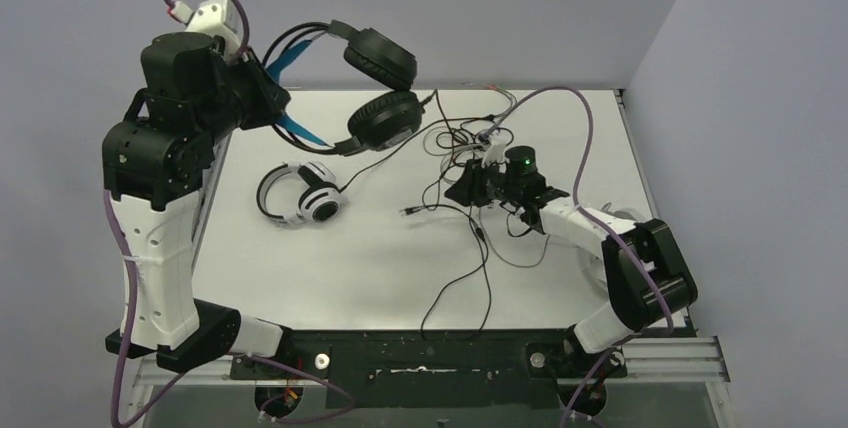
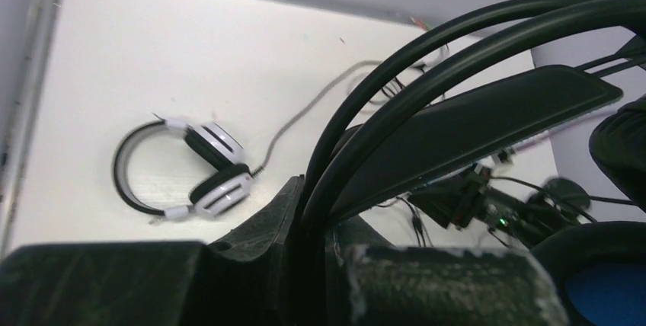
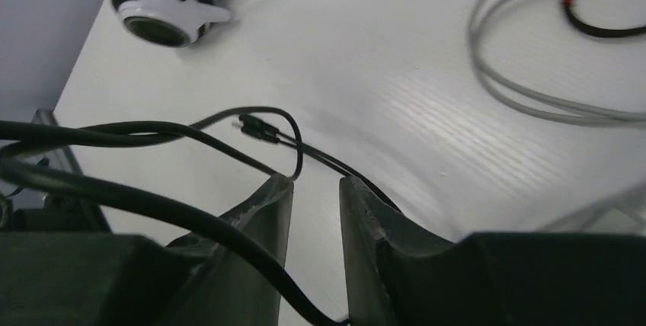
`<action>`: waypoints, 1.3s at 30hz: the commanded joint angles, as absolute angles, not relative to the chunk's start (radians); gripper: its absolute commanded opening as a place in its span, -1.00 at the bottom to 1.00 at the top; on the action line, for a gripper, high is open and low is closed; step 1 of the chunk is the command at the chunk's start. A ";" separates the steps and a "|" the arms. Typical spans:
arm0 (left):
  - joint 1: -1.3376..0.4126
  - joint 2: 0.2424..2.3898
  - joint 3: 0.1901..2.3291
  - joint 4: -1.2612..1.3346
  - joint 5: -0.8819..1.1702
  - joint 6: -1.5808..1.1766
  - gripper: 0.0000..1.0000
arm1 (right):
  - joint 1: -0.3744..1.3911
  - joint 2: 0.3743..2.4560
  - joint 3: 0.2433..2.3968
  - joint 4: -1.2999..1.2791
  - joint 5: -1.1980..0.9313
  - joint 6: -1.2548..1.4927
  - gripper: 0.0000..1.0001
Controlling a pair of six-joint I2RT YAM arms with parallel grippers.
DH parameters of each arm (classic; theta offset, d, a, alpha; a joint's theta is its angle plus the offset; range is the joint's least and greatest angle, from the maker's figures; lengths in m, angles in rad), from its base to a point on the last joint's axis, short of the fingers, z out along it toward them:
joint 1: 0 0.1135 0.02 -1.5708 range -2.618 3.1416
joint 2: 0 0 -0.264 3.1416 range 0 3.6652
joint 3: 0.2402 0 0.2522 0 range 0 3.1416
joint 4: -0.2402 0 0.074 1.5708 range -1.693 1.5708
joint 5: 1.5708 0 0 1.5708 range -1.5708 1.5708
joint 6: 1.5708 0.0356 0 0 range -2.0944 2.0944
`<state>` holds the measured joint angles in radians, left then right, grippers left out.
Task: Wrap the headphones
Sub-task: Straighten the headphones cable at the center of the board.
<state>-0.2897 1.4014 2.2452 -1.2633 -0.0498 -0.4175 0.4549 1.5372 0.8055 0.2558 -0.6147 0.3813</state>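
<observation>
The black headphones with a blue-lined headband hang in the air at the back left. My left gripper is shut on their headband, which runs between the fingers. Their black cable trails down across the table in loose loops. My right gripper sits low among these loops at centre right. Its jaws stand a narrow gap apart, and the black cable crosses the left finger and drops into the gap near its base. The cable's plug lies just ahead of the tips.
White headphones with black ear-cup centres lie flat at centre left, also seen from the left wrist. A pale grey cable and tangled wires lie at the back. A pale headset part shows under the right arm.
</observation>
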 commanded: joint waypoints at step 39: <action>0.155 1.438 2.418 -1.151 -0.511 -0.304 -1.00 | 0.087 1.186 1.086 -0.698 -0.175 0.312 -1.00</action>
<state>0.1356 1.4502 2.3020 -1.1942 -0.6262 -0.1970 0.0856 1.2285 1.1305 -0.7250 -0.2726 0.2817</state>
